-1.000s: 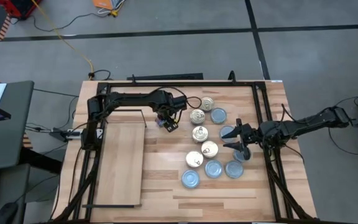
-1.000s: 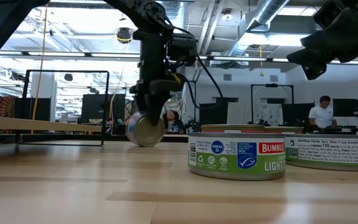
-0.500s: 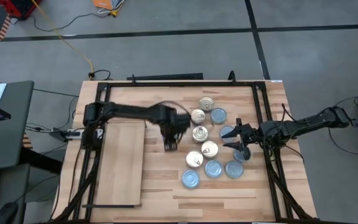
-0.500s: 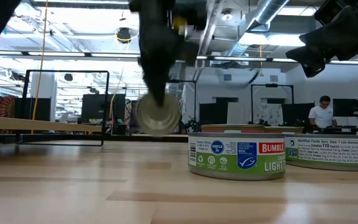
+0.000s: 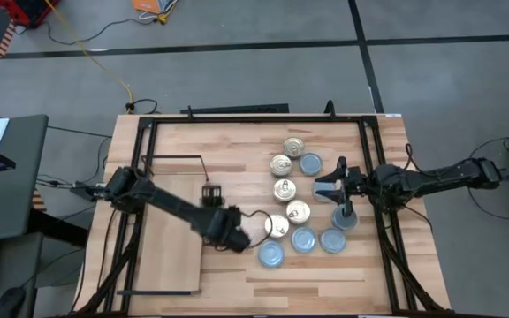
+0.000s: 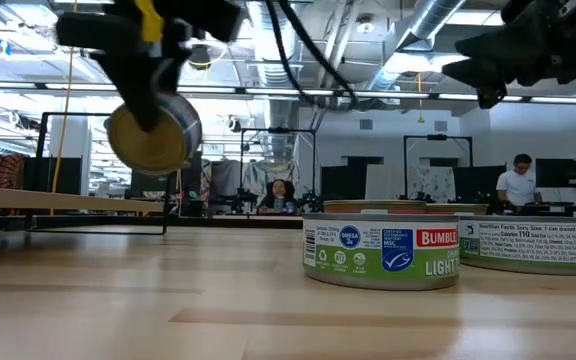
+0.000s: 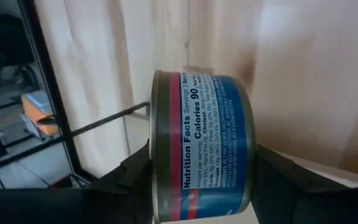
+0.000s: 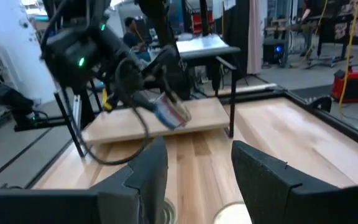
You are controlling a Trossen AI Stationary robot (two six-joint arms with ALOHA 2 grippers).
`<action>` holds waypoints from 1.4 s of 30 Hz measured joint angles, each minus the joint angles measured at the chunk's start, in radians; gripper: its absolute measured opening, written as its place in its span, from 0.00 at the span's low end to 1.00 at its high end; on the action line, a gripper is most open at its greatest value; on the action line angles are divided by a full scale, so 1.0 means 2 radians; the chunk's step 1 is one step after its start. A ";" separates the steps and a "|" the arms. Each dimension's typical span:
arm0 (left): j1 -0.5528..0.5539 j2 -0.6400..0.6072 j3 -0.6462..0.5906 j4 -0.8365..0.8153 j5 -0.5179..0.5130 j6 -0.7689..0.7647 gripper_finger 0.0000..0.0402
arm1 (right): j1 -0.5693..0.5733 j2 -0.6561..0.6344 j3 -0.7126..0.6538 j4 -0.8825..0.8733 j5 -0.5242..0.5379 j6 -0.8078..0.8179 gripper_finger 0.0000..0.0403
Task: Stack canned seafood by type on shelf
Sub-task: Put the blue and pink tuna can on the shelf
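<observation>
item: small flat round metal tin with blue label [image 7: 207,146], clamped on its flat faces between left gripper [image 7: 197,180] jaws, above pale plain-wood shelf board [image 5: 170,238]. rigid, smooth, likely slippery; grip faces squarely. right gripper [image 8: 194,165] jaws parted, empty.

shelf [image 5: 170,234]: left on surface [image 5: 237,155] | tins [image 5: 303,240]: clustered right of shelf | held tin [image 7: 201,146]: over shelf's right edge

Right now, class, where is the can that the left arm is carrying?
In the high view, the can is in the left gripper, by the shelf's right edge, left of the cans cluster.
</observation>
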State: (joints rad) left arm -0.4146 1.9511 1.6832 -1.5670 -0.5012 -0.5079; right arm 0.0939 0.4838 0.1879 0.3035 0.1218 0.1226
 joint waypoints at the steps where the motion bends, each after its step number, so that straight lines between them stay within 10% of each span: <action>1: -0.010 -0.003 -0.008 0.001 -0.002 -0.013 0.47 | 0.001 0.000 0.000 0.004 0.000 0.000 0.51; 26: -0.036 -0.208 -0.333 0.002 -0.009 -0.168 0.50 | 0.048 0.058 0.000 0.032 0.000 0.027 0.51; 42: -0.013 -0.198 -0.270 0.036 0.037 -0.175 0.85 | 0.048 0.072 0.000 0.053 -0.001 0.030 0.51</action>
State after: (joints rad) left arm -0.4416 1.5547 1.1441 -1.4948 -0.4279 -0.8586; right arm 0.1894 0.6281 0.1886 0.4088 0.1207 0.1831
